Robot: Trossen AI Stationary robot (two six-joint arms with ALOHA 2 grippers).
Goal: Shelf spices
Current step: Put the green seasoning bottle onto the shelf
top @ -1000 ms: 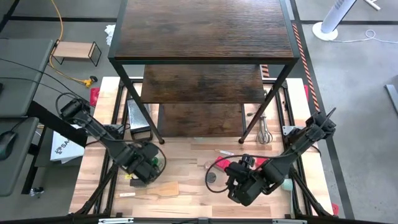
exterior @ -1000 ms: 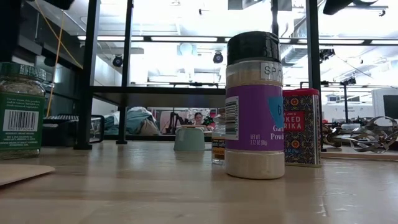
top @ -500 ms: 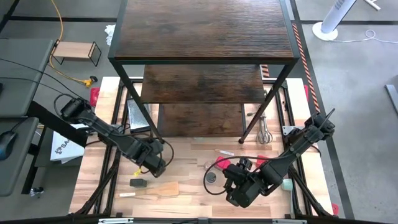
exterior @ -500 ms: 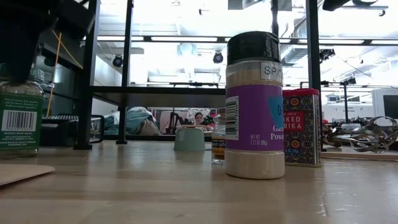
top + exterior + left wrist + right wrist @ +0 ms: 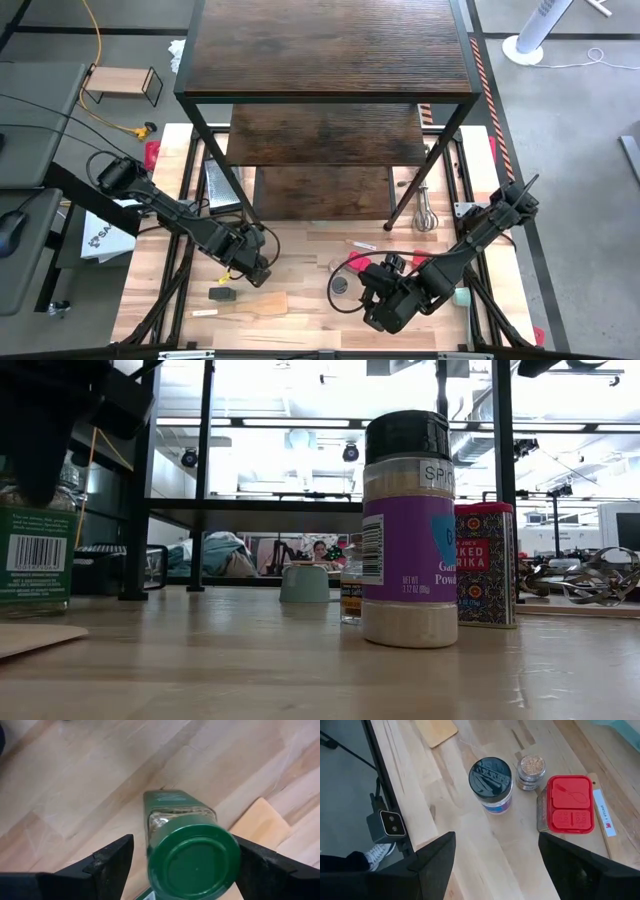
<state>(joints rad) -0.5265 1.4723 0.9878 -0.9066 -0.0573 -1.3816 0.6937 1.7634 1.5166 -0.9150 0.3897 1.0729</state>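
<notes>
**Q:** Grippers first: what does each one have?

**A:** Your left gripper (image 5: 175, 865) sits around the green-lidded jar (image 5: 192, 860), one finger on each side of the lid. You cannot tell from the wrist view whether the pads are pressing or just beside it. In the low view the jar's base is still on the desk (image 5: 300, 660), and it is not gripped yet. Your right gripper (image 5: 495, 865) is spread wide and holds nothing, hovering over the dark-lidded jar (image 5: 491, 779), the tiny pale jar (image 5: 531, 769) and the red tin (image 5: 570, 804), which stand close together.

**Q:** What could go wrong from here?

**A:** If the hold is only on the lid, the jar may tilt or slip as you swing it. The wooden spatula (image 5: 255, 303) lies just beside the jar's spot, so a dropped jar could land on it and topple.

**Q:** How much room is there?

**A:** The shelf (image 5: 330, 50) stands ahead, its thin black front leg (image 5: 232, 185) near your left arm's path. Approach between the two front legs; the lowest board (image 5: 320, 192) is open. The whisk (image 5: 424, 212) lies by the right leg.
</notes>
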